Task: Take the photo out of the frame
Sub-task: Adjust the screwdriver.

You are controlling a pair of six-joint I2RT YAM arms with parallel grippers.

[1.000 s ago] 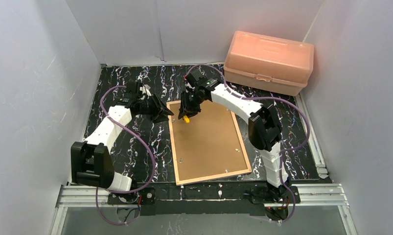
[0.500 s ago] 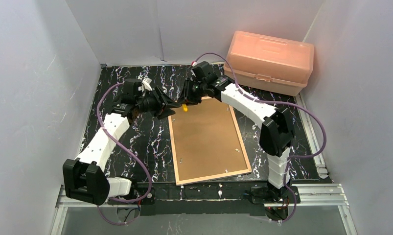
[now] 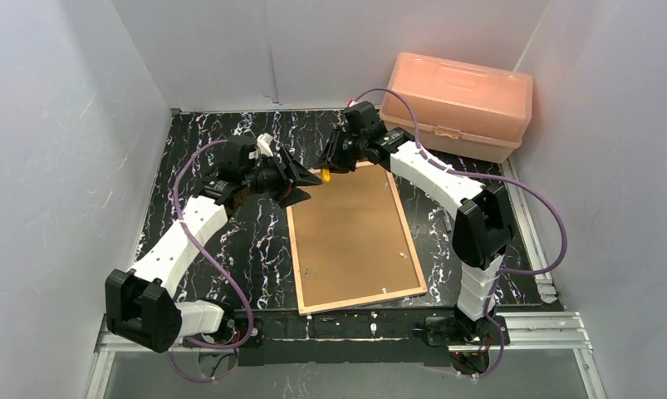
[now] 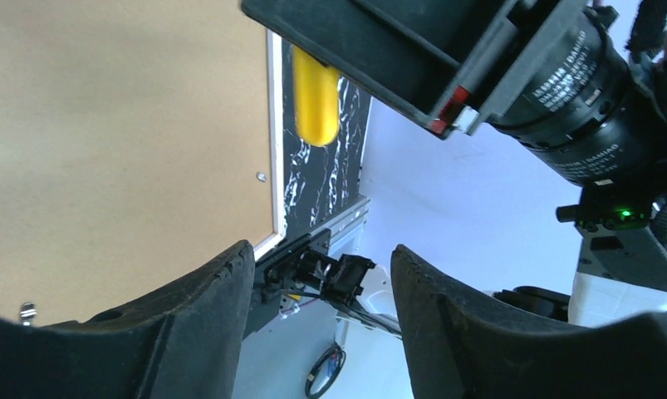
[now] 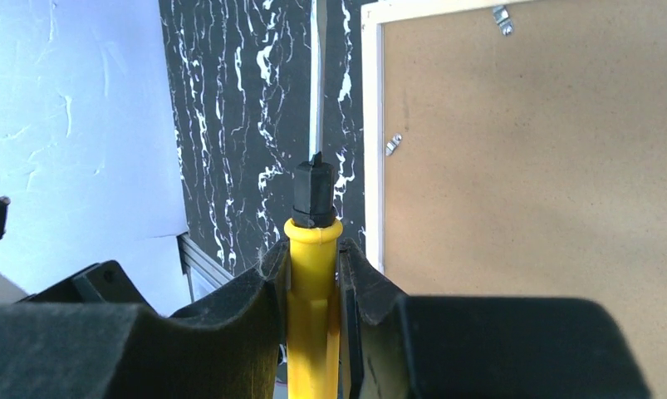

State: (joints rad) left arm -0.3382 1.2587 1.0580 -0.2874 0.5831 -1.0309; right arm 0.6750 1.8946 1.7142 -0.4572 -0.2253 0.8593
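Frame (image 3: 363,301) face-down, brown backing board (image 3: 355,237) inside; pink box (image 3: 456,104) closed beyond it.

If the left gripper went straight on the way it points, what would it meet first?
Probably the yellow screwdriver handle held in the right gripper, just ahead of the left gripper; their relative height is unclear.
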